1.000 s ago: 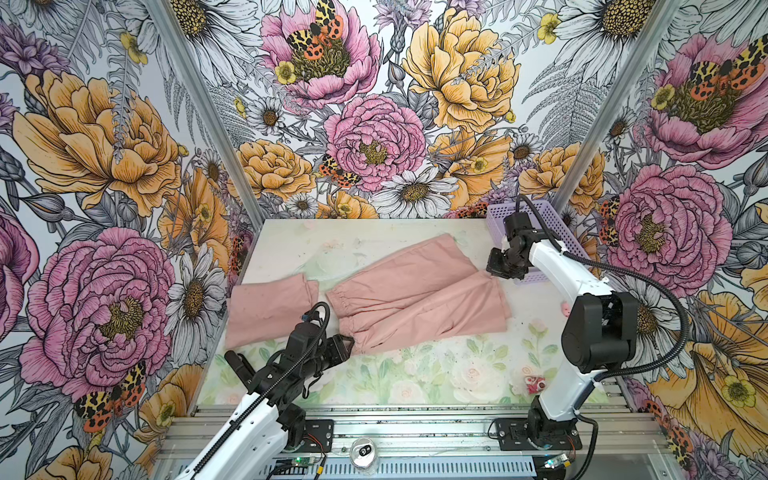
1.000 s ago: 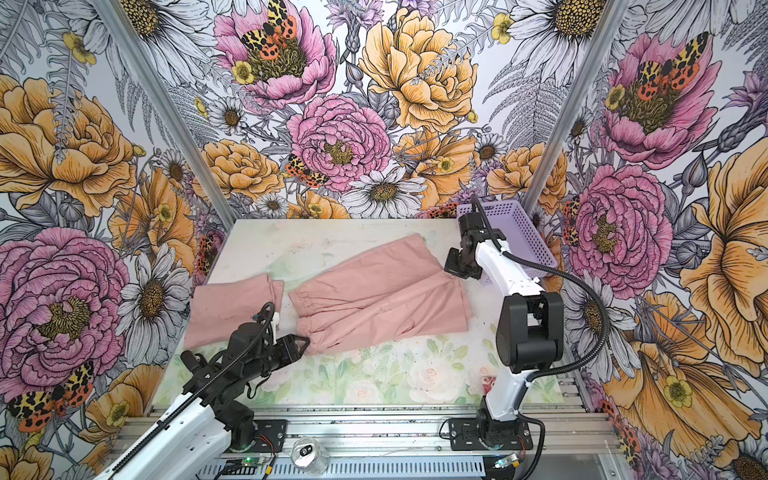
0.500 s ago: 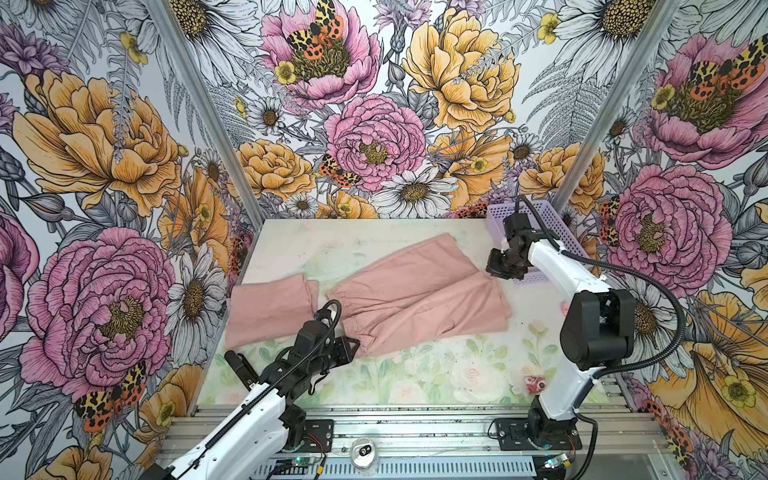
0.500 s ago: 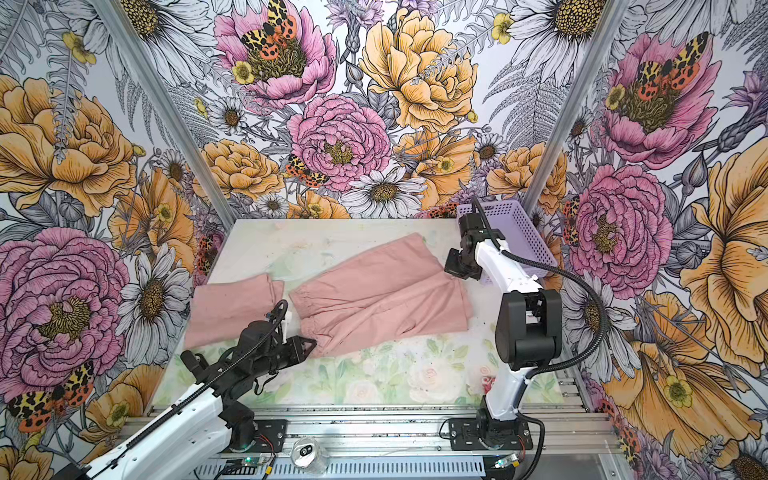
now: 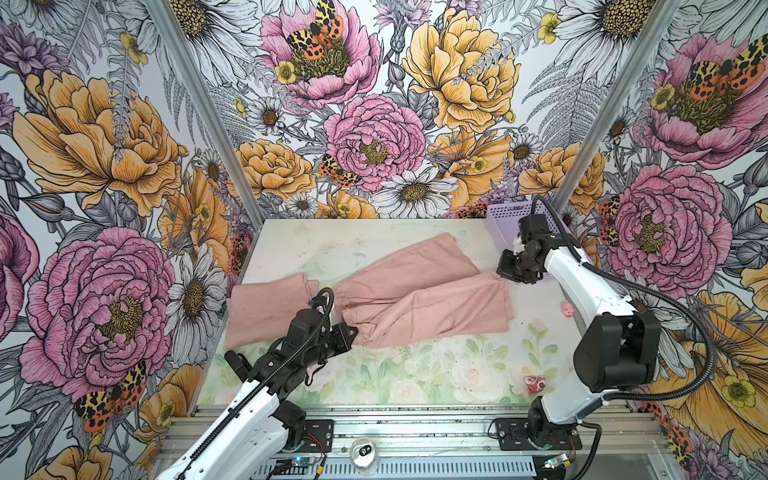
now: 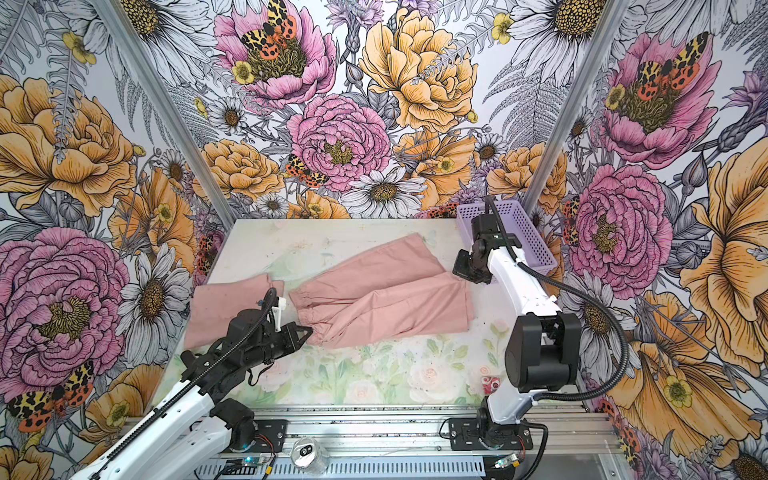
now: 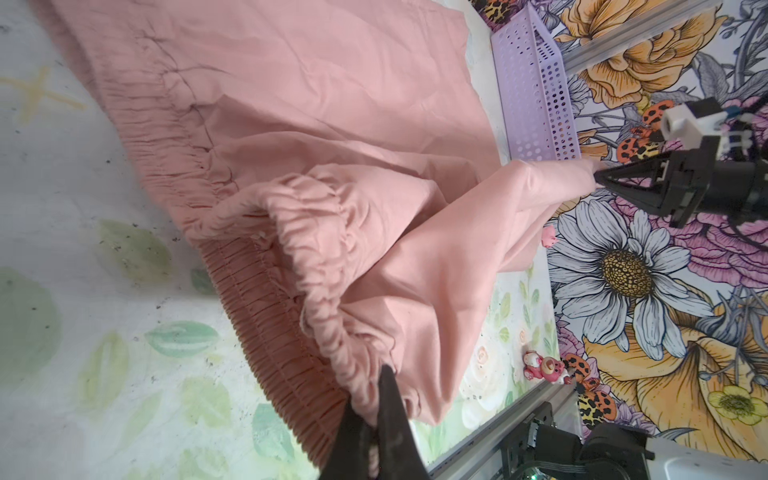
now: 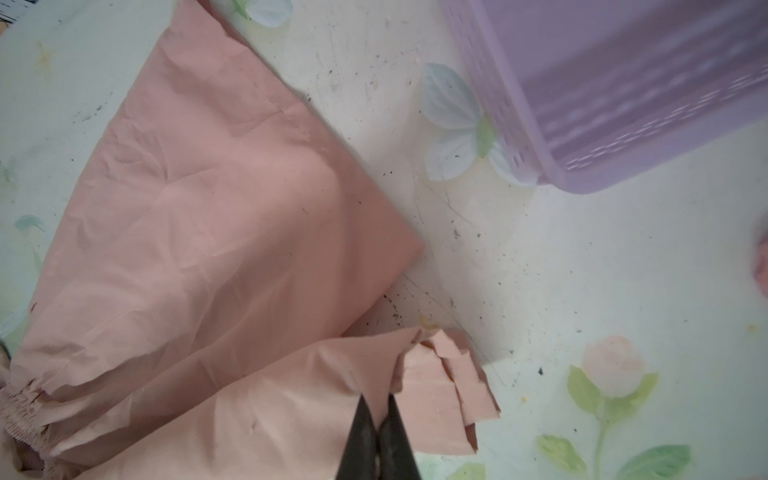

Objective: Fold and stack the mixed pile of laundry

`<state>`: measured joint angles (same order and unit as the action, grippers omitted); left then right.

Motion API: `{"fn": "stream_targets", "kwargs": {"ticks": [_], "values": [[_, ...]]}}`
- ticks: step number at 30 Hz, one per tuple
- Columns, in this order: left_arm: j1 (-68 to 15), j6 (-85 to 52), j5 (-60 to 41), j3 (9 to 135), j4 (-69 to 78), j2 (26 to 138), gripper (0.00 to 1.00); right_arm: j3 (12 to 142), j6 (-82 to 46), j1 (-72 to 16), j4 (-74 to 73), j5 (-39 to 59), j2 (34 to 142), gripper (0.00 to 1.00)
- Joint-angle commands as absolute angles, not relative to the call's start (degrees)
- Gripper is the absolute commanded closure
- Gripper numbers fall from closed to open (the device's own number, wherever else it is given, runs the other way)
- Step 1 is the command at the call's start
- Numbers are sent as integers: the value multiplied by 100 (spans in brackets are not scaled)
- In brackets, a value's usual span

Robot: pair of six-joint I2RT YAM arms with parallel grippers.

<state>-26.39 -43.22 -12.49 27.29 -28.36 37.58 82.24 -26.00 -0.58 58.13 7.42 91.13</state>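
Of the laundry pile, two dusty-pink garments show in both top views. A folded piece point(image 5: 266, 311) point(image 6: 224, 307) lies flat at the left. Elastic-waist trousers point(image 5: 415, 299) point(image 6: 382, 299) lie spread across the middle, legs pointing right. My left gripper point(image 5: 353, 332) point(image 6: 309, 330) point(image 7: 372, 390) is shut on the gathered waistband, which bunches up from the mat. My right gripper point(image 5: 505, 270) point(image 6: 459, 270) point(image 8: 376, 401) is shut on the near leg's hem corner, lifting it a little. The left wrist view also shows the right gripper point(image 7: 598, 176) pinching that hem.
A lilac perforated basket point(image 5: 505, 224) point(image 6: 528, 232) point(image 7: 536, 91) point(image 8: 623, 83) stands in the back right corner, just behind my right gripper. A small pink toy point(image 5: 566, 308) and a red toy point(image 5: 534, 383) lie at the right side. A can point(image 5: 363, 453) stands on the front rail.
My left gripper has stayed at the trousers' waistband and is shut on it, bunching the fabric. The right gripper has held the hem and moved a little to the right.
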Motion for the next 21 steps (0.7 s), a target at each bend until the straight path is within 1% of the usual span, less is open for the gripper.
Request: {"fn": "stream_targets", "kwargs": {"ticks": [1,9,15,18,21], "values": [[-2583,-4689,-1319,3020,-3441,3599,100,8306,-2394,18,6275,766,8508,100],[-2658,-5343,-1585,3286,-4013,3431,100,8823,-2161,252,7204,636,7807,100],[-3166,-5717,-1390,3629,-4652,3328,100,9325,-2085,343,7753,563,7472,100],[-3287,-5954,-1214,3752,-4996,3149,100,9814,-2081,343,7884,649,7532,100],[-3255,-6196,-1030,3755,-5106,3037,100,10550,-2066,202,7783,644,7966,100]]}}
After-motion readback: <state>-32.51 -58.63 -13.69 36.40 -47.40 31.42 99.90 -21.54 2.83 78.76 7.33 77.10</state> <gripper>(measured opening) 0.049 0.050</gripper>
